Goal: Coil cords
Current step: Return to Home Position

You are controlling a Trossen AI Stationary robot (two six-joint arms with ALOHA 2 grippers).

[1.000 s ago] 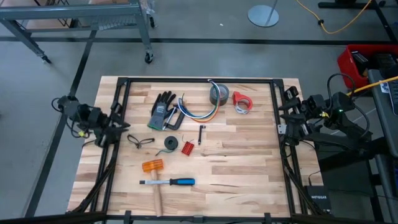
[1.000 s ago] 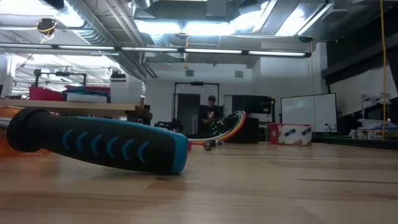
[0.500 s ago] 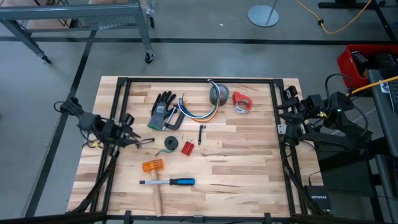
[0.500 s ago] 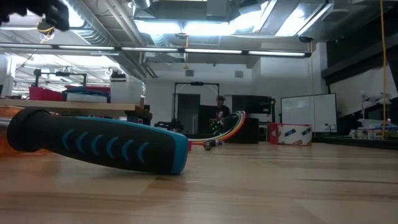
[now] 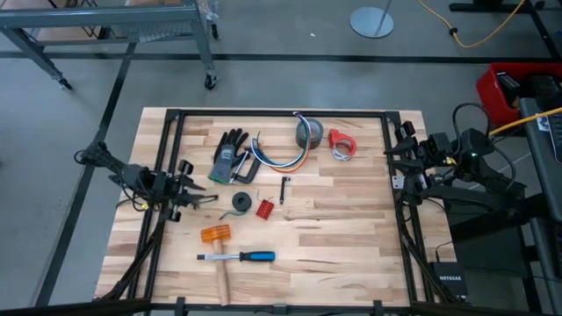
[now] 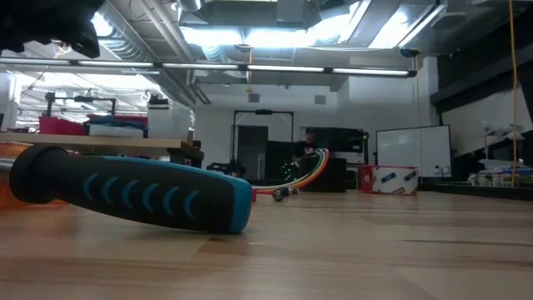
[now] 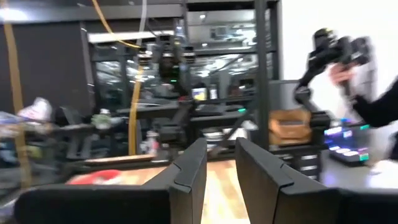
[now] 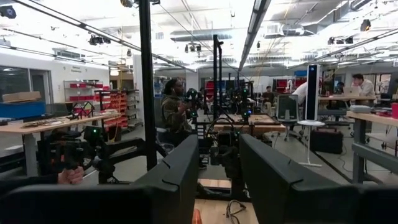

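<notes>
High cam: overhead, looked straight down, far enough off to take in the whole table [image 5: 351, 228], with the left arm [image 5: 132, 178] at its left edge and the right arm [image 5: 448, 158] at its right edge.

Low cam: at table-top height, level, faced across the boards into the room. It sat very near the screwdriver [image 6: 141, 196], which filled the left foreground.

Shared by high and low: that screwdriver [image 5: 257, 256] and the cords [image 6: 306, 165], the latter far off in the low view and near the table's far edge from above [image 5: 281, 161].

Left wrist cam: looked past the left gripper [image 7: 221, 142], facing right across the table.

Right wrist cam: looked past the right gripper [image 8: 219, 138], facing left.

Both wrist cams caught only a strip of wood, then the room.
</notes>
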